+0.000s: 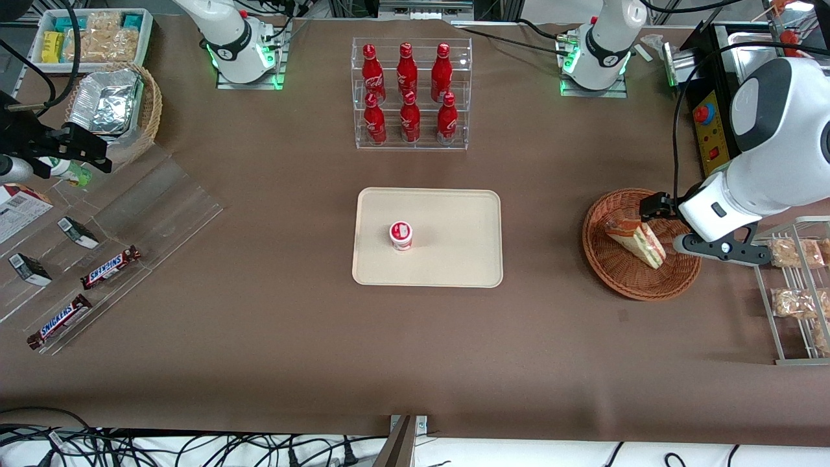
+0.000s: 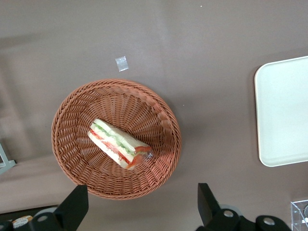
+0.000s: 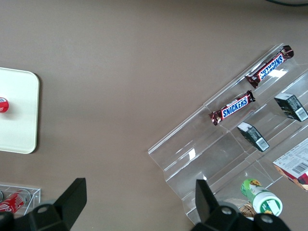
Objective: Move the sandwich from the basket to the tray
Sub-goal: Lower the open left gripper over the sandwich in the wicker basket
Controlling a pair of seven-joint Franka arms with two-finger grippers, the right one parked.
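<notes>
The sandwich (image 1: 639,241) (image 2: 118,143), a wrapped white-bread wedge with green and red filling, lies in the round reddish-brown wicker basket (image 1: 603,259) (image 2: 72,120) toward the working arm's end of the table. My gripper (image 1: 668,224) (image 2: 139,207) hangs open above the basket's edge, with wide-spread fingers (image 2: 72,207) and nothing between them. It is apart from the sandwich. The beige tray (image 1: 454,259) (image 2: 284,110) lies at the table's middle with a small red-and-white cup (image 1: 401,235) on it.
A clear rack of red bottles (image 1: 410,94) stands farther from the front camera than the tray. A metal rack with snack bags (image 1: 794,292) sits beside the basket. Acrylic shelves with Snickers bars (image 1: 110,267) and a tan foil-lined basket (image 1: 113,107) lie toward the parked arm's end.
</notes>
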